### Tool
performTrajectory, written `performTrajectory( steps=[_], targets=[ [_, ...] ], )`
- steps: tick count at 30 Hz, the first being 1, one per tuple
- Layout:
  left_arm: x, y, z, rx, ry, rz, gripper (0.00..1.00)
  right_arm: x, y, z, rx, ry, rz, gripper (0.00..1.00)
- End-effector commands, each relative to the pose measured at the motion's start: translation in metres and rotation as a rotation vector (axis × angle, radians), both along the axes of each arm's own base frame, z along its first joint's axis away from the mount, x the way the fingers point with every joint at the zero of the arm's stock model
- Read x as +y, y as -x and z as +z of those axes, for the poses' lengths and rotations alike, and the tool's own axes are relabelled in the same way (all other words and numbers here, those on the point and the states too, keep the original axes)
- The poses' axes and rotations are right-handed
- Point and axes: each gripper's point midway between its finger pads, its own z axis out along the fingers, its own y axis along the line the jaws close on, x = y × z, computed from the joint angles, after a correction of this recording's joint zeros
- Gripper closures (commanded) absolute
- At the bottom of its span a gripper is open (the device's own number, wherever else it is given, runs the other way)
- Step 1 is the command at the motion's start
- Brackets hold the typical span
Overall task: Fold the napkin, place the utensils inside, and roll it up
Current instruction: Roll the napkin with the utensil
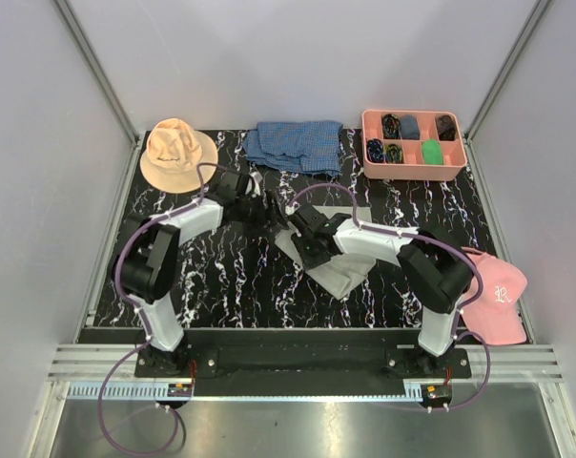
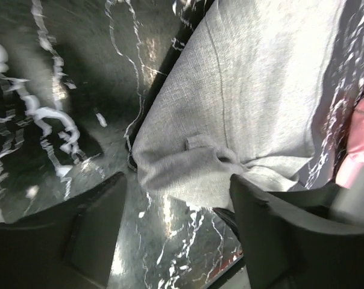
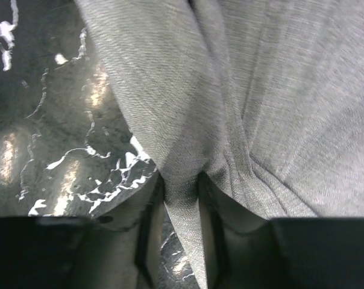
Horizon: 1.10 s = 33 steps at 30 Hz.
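The light-grey napkin [image 1: 345, 275] lies crumpled on the black marble table [image 1: 231, 277], partly under my right arm. My right gripper [image 1: 301, 242] is closing on a fold of the napkin [image 3: 260, 90], which runs between its fingertips [image 3: 181, 192]. My left gripper [image 1: 272, 212] is open just beside the napkin's far left corner. In the left wrist view that corner [image 2: 182, 171] lies just ahead of the gap between the open fingers [image 2: 177, 198], touching neither. The utensils are out of view.
A tan bucket hat [image 1: 176, 153] sits at the back left, a blue checked cloth [image 1: 298, 145] at the back middle, a pink compartment tray [image 1: 368, 143] at the back right. A pink cap [image 1: 496, 296] lies at the near right.
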Motion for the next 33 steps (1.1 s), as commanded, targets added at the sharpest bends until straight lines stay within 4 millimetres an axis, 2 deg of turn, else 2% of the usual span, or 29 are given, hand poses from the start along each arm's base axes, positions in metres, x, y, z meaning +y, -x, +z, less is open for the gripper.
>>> performTrajectory(
  steps=[1, 4, 7, 9, 13, 14, 15, 17, 19, 20, 23, 30, 33],
  targets=[
    [0.033, -0.022, 0.046, -0.137, -0.003, 0.083, 0.23, 0.008, 0.027, -0.013, 0.145, -0.018, 0.08, 0.73],
    [0.062, -0.015, 0.044, -0.138, -0.035, 0.145, 0.22, 0.018, 0.038, -0.001, 0.201, -0.075, 0.141, 0.8],
    [0.078, -0.001, 0.044, -0.146, -0.048, 0.178, 0.21, 0.036, 0.054, 0.016, 0.272, -0.176, 0.225, 0.82],
    [0.08, 0.013, 0.045, -0.15, -0.043, 0.18, 0.2, 0.044, 0.061, 0.027, 0.312, -0.225, 0.261, 0.83],
    [0.08, 0.039, 0.04, -0.134, -0.002, 0.171, 0.2, 0.06, 0.077, 0.044, 0.388, -0.337, 0.328, 0.84],
    [0.076, 0.05, 0.034, -0.111, 0.025, 0.157, 0.2, 0.061, 0.077, 0.045, 0.391, -0.347, 0.333, 0.85],
    [0.074, 0.054, 0.037, -0.119, 0.047, 0.152, 0.2, 0.062, 0.078, 0.046, 0.395, -0.351, 0.336, 0.85],
    [0.069, 0.067, 0.031, -0.095, 0.094, 0.145, 0.2, 0.064, 0.081, 0.049, 0.414, -0.378, 0.356, 0.85],
    [0.067, 0.072, 0.029, -0.101, 0.112, 0.147, 0.2, 0.067, 0.086, 0.051, 0.439, -0.403, 0.376, 0.86],
    [0.068, 0.078, 0.022, -0.077, 0.112, 0.156, 0.2, 0.068, 0.087, 0.052, 0.448, -0.414, 0.384, 0.86],
    [0.067, 0.084, 0.014, -0.049, 0.131, 0.165, 0.2, 0.069, 0.091, 0.054, 0.464, -0.438, 0.407, 0.87],
    [0.045, 0.091, 0.009, -0.027, 0.187, 0.135, 0.2, 0.061, 0.091, 0.037, 0.497, -0.419, 0.41, 0.89],
    [0.04, 0.093, 0.006, -0.012, 0.199, 0.127, 0.2, 0.063, 0.093, 0.036, 0.516, -0.428, 0.42, 0.9]
  ],
)
